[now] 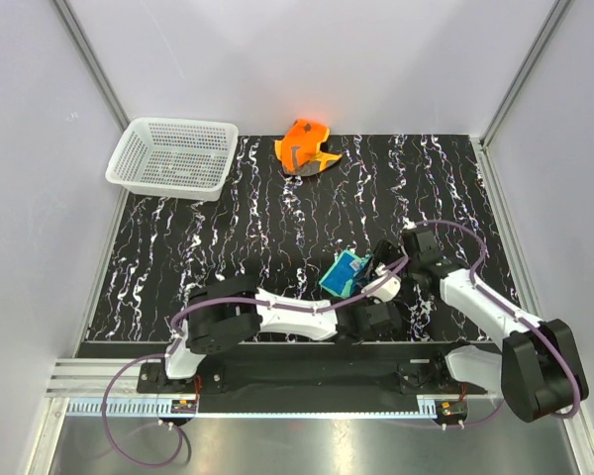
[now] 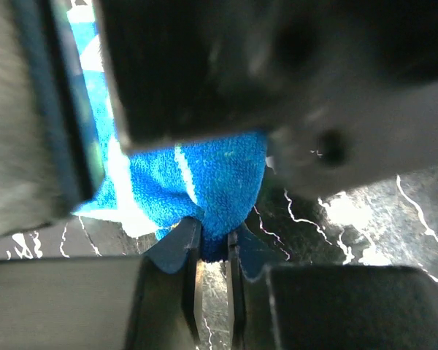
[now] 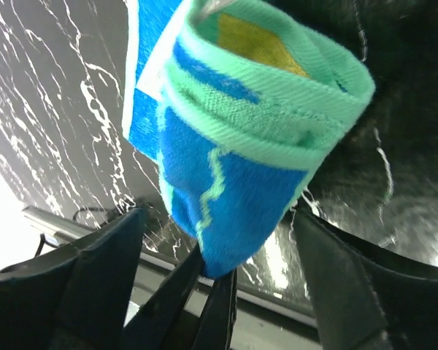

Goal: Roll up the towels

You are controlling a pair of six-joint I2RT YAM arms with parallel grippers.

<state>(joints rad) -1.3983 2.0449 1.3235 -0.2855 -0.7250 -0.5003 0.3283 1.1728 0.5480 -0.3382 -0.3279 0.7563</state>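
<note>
The left pincer (image 2: pixel 212 251) is clenched on the lower tip of the blue-backed towel (image 3: pixel 233 131). Its two thin fingers (image 2: pixel 184 251) stand almost together, with a fold of blue terry nipped between them. The towel is rolled into a loose tube that extends from that grip, its far part lying on the bench (image 1: pixel 228 228). Its teal hem runs round the open end, and yellow shows inside.

The right pincer (image 3: pixel 217 215) is released. Its fingers (image 3: pixel 109 262) are spread wide, one on each side of the roll. Whether either finger touches the cloth cannot be told.

Well beyond both pincers, at the far edge of the black, white-veined bench, the orange towel (image 1: pixel 305 146) lies crumpled with grey-white marks showing. To the left of it, at the far left corner, sits a white mesh basket (image 1: pixel 139 163).
</note>
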